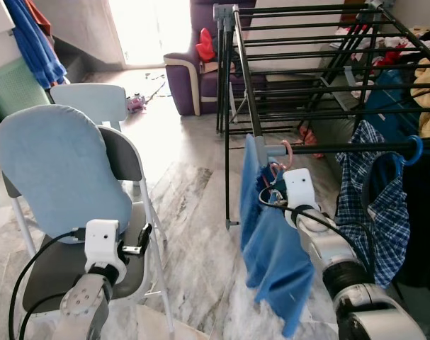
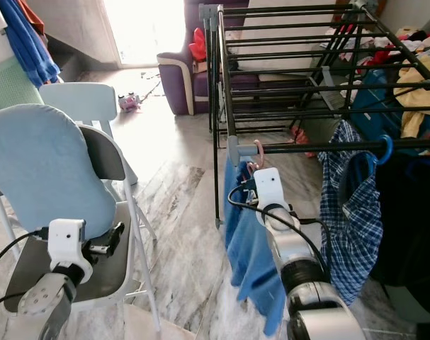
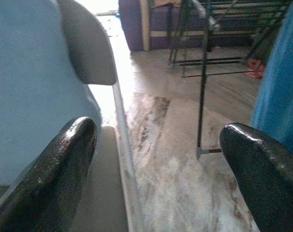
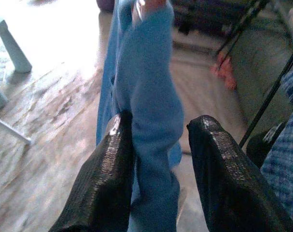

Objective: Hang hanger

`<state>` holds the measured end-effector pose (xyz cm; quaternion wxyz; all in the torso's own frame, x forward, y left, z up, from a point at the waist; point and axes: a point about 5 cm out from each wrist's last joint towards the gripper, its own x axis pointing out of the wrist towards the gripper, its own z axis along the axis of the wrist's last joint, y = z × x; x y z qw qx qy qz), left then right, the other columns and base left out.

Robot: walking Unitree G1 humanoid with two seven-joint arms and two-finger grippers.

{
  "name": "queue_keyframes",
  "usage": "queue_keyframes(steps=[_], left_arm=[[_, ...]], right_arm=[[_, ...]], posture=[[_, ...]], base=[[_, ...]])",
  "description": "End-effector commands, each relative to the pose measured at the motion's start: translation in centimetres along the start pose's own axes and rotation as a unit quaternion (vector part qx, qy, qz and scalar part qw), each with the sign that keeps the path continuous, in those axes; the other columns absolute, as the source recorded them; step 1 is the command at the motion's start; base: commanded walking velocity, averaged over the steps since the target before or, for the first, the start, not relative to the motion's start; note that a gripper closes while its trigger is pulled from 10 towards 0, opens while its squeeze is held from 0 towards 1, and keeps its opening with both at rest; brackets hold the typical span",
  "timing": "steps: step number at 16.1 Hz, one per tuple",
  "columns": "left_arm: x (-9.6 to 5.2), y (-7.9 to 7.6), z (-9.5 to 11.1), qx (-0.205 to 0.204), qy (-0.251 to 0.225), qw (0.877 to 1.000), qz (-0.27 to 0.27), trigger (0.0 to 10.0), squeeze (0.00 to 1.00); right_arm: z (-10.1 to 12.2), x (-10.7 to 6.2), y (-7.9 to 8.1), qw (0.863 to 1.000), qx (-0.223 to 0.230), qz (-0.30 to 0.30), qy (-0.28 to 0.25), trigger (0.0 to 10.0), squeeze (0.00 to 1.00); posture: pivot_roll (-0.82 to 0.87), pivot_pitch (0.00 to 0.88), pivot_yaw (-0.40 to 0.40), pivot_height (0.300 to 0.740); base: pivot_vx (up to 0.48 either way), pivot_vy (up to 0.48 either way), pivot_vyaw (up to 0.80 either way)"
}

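A blue garment [image 1: 271,248] hangs on a pink hanger whose hook [image 1: 287,150] sits over the near bar [image 1: 342,149] of the black drying rack, by its left end. My right gripper [image 4: 158,121] is raised to the garment's top, just under the bar. The blue cloth [image 4: 151,96] runs between its fingers. One finger [image 4: 112,164] touches the cloth and a thin gap shows beside the other, so the gripper is open. My left gripper [image 3: 158,128] is open and holds nothing, low by the chair seat [image 1: 59,269].
A chair with a pale blue padded back [image 1: 55,166] stands at my left, with a second light chair [image 1: 91,99] behind it. A checked shirt [image 1: 374,205] hangs on a blue hanger further right on the bar. A purple sofa [image 1: 190,78] stands beyond. Marble floor lies between chair and rack.
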<state>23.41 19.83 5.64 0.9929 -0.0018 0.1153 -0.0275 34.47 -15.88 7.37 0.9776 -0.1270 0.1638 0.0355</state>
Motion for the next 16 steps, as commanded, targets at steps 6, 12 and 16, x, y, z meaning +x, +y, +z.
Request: queue_keyframes(steps=[6,12,16], left_arm=[[-2.3,2.0,0.2,0.007,-0.018,0.998,0.052,10.0,0.0],[-0.5,3.1,3.9,0.099,-0.088,0.99,0.039,10.0,0.0],[1.2,4.1,7.1,0.104,-0.118,0.987,0.021,10.0,0.0]], right_arm=[[-0.3,-3.5,-1.2,0.995,-0.058,-0.006,-0.077,10.0,1.0],[0.2,-5.2,-2.2,0.992,-0.042,-0.018,-0.117,10.0,1.0],[0.9,-5.0,-2.0,0.992,-0.032,-0.019,-0.124,10.0,1.0]], posture=[[-0.08,0.0,0.006,0.736],[-0.08,0.0,0.017,0.736],[-0.08,0.0,0.022,0.736]], base=[[0.0,0.0,0.0],[0.0,0.0,0.0],[0.0,0.0,0.0]])
